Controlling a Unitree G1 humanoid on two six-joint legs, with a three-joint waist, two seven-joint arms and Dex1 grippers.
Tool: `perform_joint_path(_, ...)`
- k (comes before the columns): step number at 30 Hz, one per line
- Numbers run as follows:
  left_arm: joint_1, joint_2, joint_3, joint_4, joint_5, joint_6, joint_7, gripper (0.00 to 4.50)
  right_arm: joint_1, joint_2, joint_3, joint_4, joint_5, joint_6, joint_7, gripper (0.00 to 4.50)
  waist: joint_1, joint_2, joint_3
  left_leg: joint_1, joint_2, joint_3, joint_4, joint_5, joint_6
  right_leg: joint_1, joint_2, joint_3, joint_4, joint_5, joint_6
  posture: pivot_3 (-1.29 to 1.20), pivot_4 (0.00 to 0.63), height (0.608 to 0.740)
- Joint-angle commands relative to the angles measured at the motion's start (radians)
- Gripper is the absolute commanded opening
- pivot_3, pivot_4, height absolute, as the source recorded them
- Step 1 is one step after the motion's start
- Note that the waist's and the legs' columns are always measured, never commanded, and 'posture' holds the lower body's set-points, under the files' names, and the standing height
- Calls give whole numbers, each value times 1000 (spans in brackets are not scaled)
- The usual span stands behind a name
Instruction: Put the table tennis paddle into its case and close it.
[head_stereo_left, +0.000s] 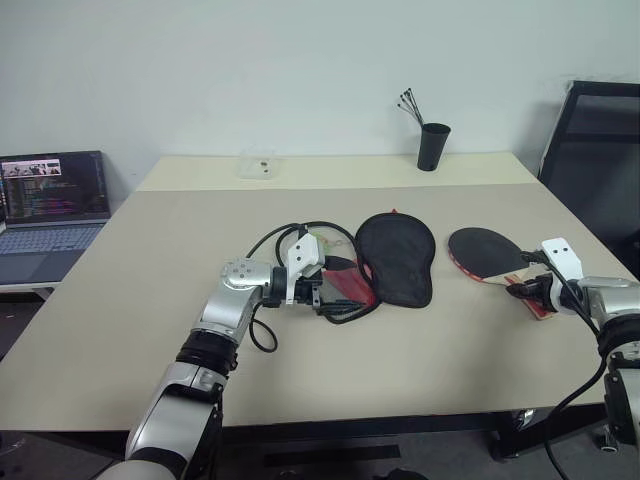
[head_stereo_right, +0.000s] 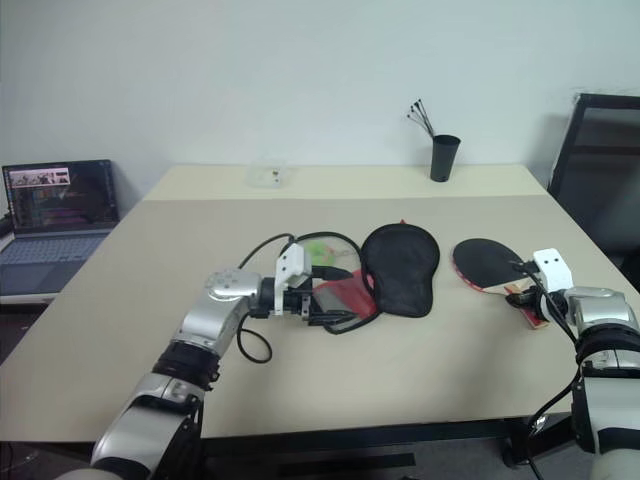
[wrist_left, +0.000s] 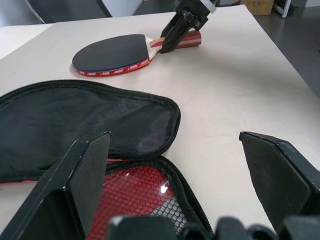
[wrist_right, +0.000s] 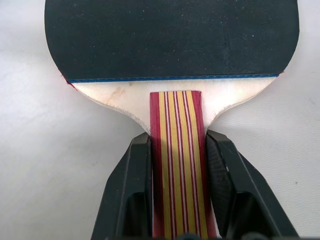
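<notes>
Bench (head_stereo_left: 150, 330) surface carries one table tennis paddle (head_stereo_left: 487, 252) lying flat toward the robot's right, black face up, and one case (head_stereo_left: 395, 258) near the middle, its black round half folded open. The right wrist view gives what the head views cannot — the right tool (wrist_right: 176, 150) has its two fingers pressed against either side of the striped handle, clamped on the paddle just below the pale wood of the blade. The left wrist view shows the left tool (wrist_left: 175, 165) with its fingers spread wide, gripping nothing, just over the case's red mesh lining and zip edge; beyond it the paddle and the right tool lie in the distance. From the head views alone come one black cup (head_stereo_left: 433, 146) holding thin sticks at the far edge, one laptop (head_stereo_left: 52, 215) off the robot's left, and one black chair (head_stereo_left: 595, 160) at the right.
</notes>
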Motion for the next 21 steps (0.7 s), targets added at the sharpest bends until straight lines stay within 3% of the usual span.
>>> perform_joint_path(1,15,25,32,-78,-28,20,13,4500,-5,-14,-51,-126,34,55,-43,1090,0,0,0,0,0,0,0,0,0,-1,0,0,0,0,0,0,150,740)
perform_joint_path(7,75,51,45,-178,-49,67,33,4500,83,32,-112,-636,143,361,-98,1090,0,2,1,-3,1,3,-3,0,0,-6,0,3,0,0,0,0,150,740)
perform_joint_path(12,102,51,48,-209,-56,83,57,4500,151,292,-169,-1013,231,650,-292,1089,-2,2,1,-2,3,3,-3,0,0,-6,1,3,1,0,0,0,150,740)
perform_joint_path(17,105,49,44,-207,-57,81,68,4500,178,484,-166,-1085,221,686,-444,1089,11,3,1,-4,2,1,-2,0,0,-6,1,1,1,0,0,0,150,740)
perform_joint_path(21,103,51,45,-196,-54,72,73,4500,173,540,-152,-1003,201,605,-512,1089,14,2,1,-6,0,1,-2,0,0,-6,-3,1,-1,0,0,0,150,740)
